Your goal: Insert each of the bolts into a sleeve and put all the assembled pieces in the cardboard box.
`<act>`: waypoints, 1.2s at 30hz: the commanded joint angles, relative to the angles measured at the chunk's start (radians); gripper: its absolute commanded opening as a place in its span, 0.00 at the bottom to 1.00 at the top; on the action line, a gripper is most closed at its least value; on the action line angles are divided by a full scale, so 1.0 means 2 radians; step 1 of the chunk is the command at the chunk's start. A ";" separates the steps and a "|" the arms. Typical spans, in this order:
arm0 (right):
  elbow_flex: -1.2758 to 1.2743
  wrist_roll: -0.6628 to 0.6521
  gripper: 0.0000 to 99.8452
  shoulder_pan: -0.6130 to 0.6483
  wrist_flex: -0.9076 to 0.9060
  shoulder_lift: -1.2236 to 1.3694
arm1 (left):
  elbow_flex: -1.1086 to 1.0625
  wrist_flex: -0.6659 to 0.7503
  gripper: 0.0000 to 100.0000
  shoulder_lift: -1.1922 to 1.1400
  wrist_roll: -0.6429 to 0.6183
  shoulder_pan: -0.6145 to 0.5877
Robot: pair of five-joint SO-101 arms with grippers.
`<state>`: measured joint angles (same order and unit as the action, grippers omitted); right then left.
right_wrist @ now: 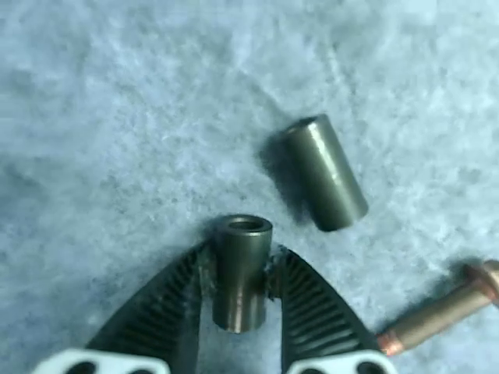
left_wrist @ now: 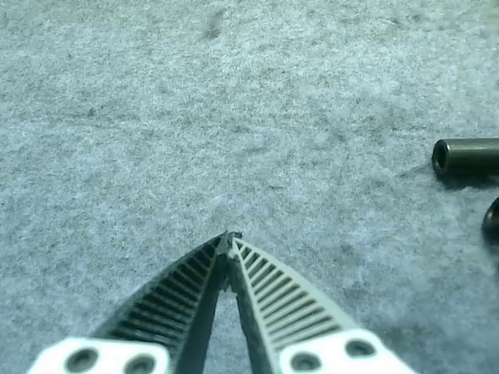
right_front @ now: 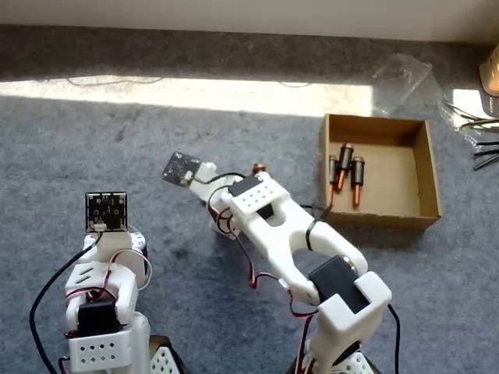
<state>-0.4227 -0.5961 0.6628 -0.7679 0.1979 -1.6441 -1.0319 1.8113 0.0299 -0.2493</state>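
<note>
Between the fingers (right_wrist: 312, 312) of the right gripper (right_wrist: 242, 253) a dark sleeve (right_wrist: 242, 288) is held clamped, upright, with its open end turned to the camera. Just beside it a second sleeve (right_wrist: 323, 171) lies on the grey surface (right_wrist: 117, 117), and a copper bolt (right_wrist: 437, 315) is cut off at the frame edge. The left gripper (left_wrist: 228, 240) is seen with its fingers together, nothing between them. A lying sleeve (left_wrist: 468, 154) near it is cut off, and a dark shape (left_wrist: 493, 218) close by cannot be made out. In the high view the clamped sleeve is hidden under the right arm (right_front: 288, 226). There the bolt (right_front: 258, 167) is seen by its head alone, and three assembled pieces (right_front: 344, 173) lie in the cardboard box (right_front: 374, 120).
</note>
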 commanded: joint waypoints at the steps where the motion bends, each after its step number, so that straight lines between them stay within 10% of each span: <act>1: 0.009 0.050 0.00 -0.020 -0.048 -0.004 | 0.022 -0.001 0.01 0.009 0.003 -0.004; 10: 0.127 0.176 0.00 -0.072 -0.174 -0.001 | 0.011 0.015 0.01 0.008 0.003 -0.003; 36: 0.205 0.161 0.01 -0.069 -0.231 0.155 | 0.011 0.016 0.01 0.008 0.003 -0.003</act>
<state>-0.0315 -0.2693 0.5247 -1.2252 0.4849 -1.6441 -1.0211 1.8113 0.0299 -0.2493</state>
